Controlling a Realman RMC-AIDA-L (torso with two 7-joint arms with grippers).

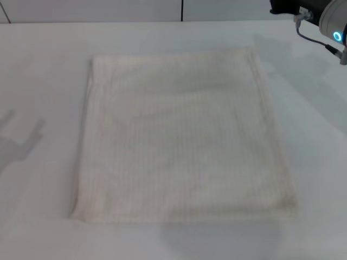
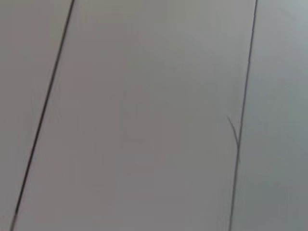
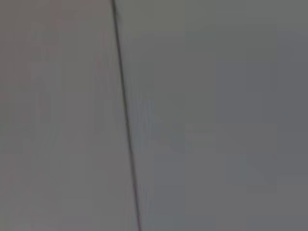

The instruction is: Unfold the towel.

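The towel (image 1: 181, 135) is a cream-white ribbed cloth lying flat in a roughly square shape on the white table, in the middle of the head view. Doubled hems run along its right edge. Part of my right arm (image 1: 325, 16) shows at the top right corner of the head view, raised and away from the towel; its fingers are out of view. My left gripper is not in view; only its shadow falls on the table at the left. Both wrist views show only plain grey panels with dark seams.
The white table (image 1: 43, 81) reaches past the towel on all sides. Its far edge runs along the top of the head view, with a wall panel seam (image 1: 181, 10) behind it.
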